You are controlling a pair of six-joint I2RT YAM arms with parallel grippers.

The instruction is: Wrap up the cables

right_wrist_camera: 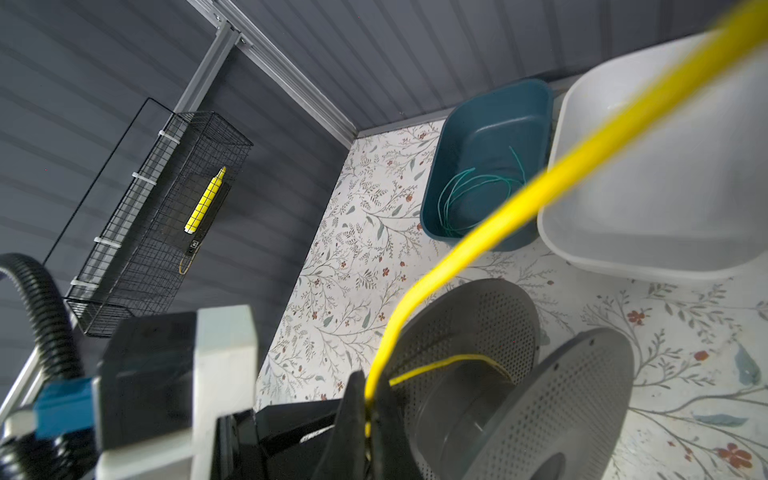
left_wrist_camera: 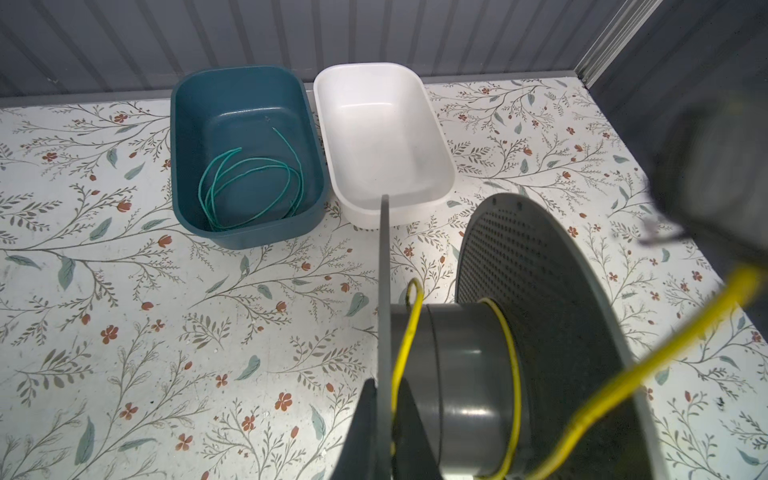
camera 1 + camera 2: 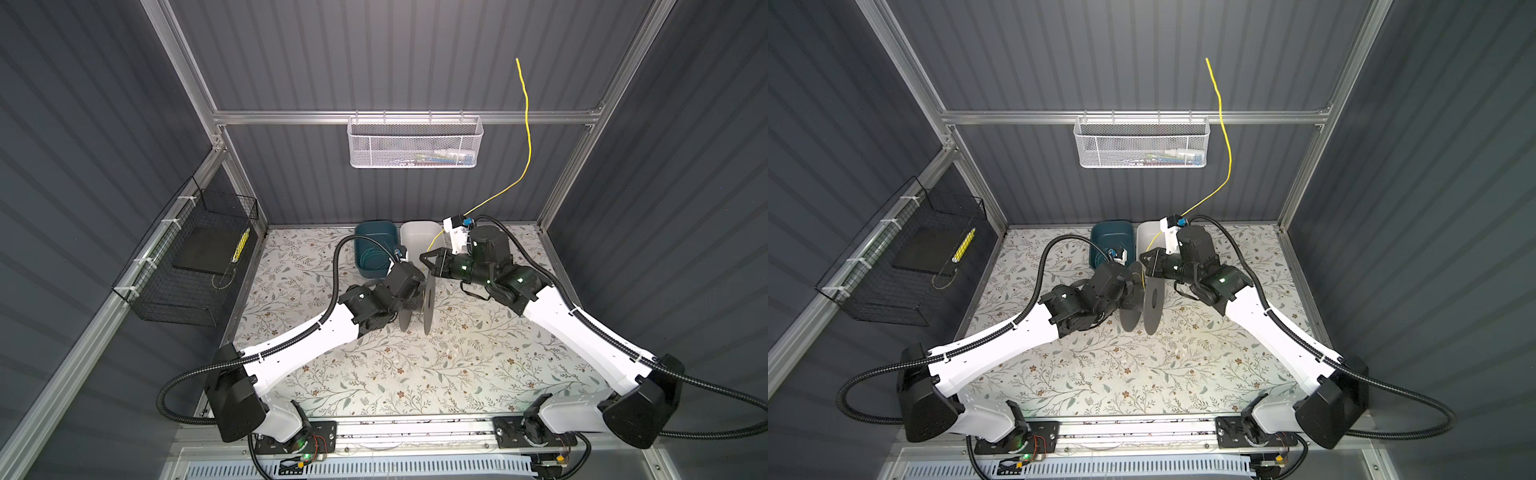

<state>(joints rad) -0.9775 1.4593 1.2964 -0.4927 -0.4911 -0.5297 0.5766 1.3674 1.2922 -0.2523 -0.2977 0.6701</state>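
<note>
Position of items. A spool (image 3: pixel 429 303) stood on edge at mid counter (image 3: pixel 415 374), flanges upright, between the two arms. Whether its lower rims touched the counter could not be told.

Left hand (image 2: pixel 384 399): closed narrow on the thin edge of the spool's left flange, one finger on each face.

Right hand (image 1: pixel 369 399): pinched shut on the yellow cable (image 1: pixel 540 195) out past the spool's flange rim.

Yellow cable: only a few turns lay on the hub, as the left wrist view showed. From the right hand the free length ran toward the far side, then rose clear of the counter and stood unsupported in front of the back wall in both top views.

Teal cable (image 2: pixel 249 183): lying in loose loops inside the teal bin (image 2: pixel 257 237) at the far edge of the counter, untouched. The white bin (image 2: pixel 361 65) just to its right was empty.

Assessment of handling. The yellow cable appeared light, thin and springy. A tail that holds itself in the air is stiff enough to uncoil from the hub if tension drops. Its smooth jacket would likely slide through the pads. The soundest hold is close to the hub, where the run is short and under control. The teal cable is best taken near one of its free ends, away from the crossing loops.
</note>
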